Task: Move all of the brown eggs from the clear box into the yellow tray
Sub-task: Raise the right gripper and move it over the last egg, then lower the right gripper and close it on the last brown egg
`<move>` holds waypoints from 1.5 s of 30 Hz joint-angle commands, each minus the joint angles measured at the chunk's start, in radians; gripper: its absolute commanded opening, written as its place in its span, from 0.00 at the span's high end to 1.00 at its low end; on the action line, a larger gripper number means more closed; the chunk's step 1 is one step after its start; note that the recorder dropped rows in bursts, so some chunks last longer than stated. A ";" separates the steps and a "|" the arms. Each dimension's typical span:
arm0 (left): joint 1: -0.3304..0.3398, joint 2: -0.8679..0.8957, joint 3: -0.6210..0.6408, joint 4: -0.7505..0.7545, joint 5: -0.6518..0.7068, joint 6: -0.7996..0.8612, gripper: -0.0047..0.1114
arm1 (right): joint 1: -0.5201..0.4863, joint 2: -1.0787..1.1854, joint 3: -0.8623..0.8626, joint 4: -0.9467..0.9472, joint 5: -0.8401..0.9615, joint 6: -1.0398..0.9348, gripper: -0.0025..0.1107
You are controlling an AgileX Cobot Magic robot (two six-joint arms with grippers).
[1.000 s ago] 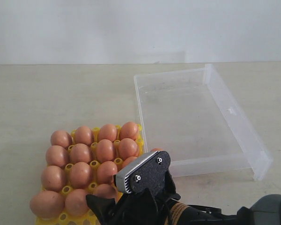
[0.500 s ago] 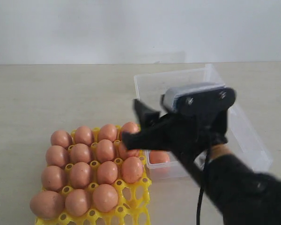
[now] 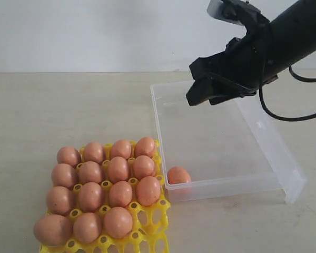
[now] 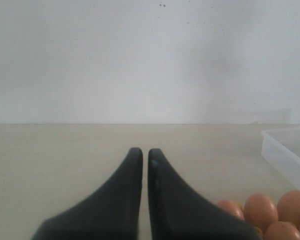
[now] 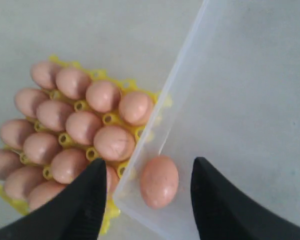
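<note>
Right tool (image 3: 193, 84) is held above the clear box (image 3: 221, 185), jaws spread wide, nothing gripped. 1 brown egg (image 3: 178, 175) is left in the box, in the corner next to the yellow tray (image 3: 154, 234). 15 brown eggs (image 3: 118, 168) are seated in the tray cups. Left tool (image 4: 142, 152) is seen over the worktop (image 3: 68, 105), jaws nearly touching, nothing between them

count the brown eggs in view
16 brown eggs: fifteen sit in the yellow tray, in four rows; one lies in the clear box, in its near corner beside the tray. The tray's front edge is cropped, so more could be hidden.
</note>
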 commanded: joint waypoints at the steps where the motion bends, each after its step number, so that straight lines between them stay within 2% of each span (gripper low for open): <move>1: 0.003 -0.003 0.004 0.000 -0.003 0.003 0.92 | -0.009 0.070 -0.029 -0.110 0.111 0.074 0.59; 5: 0.003 -0.003 0.004 0.000 -0.003 0.003 0.92 | -0.006 0.199 -0.029 -0.082 0.158 0.075 0.59; 9: 0.003 -0.003 0.004 0.000 -0.003 0.003 0.92 | 0.013 0.302 -0.029 -0.052 0.114 0.054 0.59; 14: 0.003 -0.003 0.004 0.000 -0.003 0.003 0.92 | 0.109 0.368 -0.044 -0.039 0.026 -0.022 0.59; 17: 0.003 -0.003 0.004 0.000 -0.003 0.003 0.92 | 0.109 0.384 -0.044 -0.035 -0.028 -0.022 0.59; 26: 0.003 -0.003 0.004 0.000 0.001 0.003 0.92 | 0.109 0.447 -0.044 -0.031 0.028 -0.036 0.59; 34: 0.003 -0.003 0.004 0.000 0.001 0.003 0.92 | 0.109 0.466 -0.044 -0.034 -0.003 -0.039 0.59; 36: 0.003 -0.003 0.004 0.000 0.001 0.003 0.92 | 0.109 0.464 -0.044 -0.034 -0.003 -0.039 0.63; 41: 0.003 -0.003 0.004 0.000 0.001 0.003 0.92 | 0.109 0.464 -0.044 -0.034 -0.003 -0.039 0.98; 45: 0.003 -0.003 0.004 0.000 0.001 0.003 0.92 | 0.108 0.462 -0.044 -0.034 -0.050 -0.040 0.98</move>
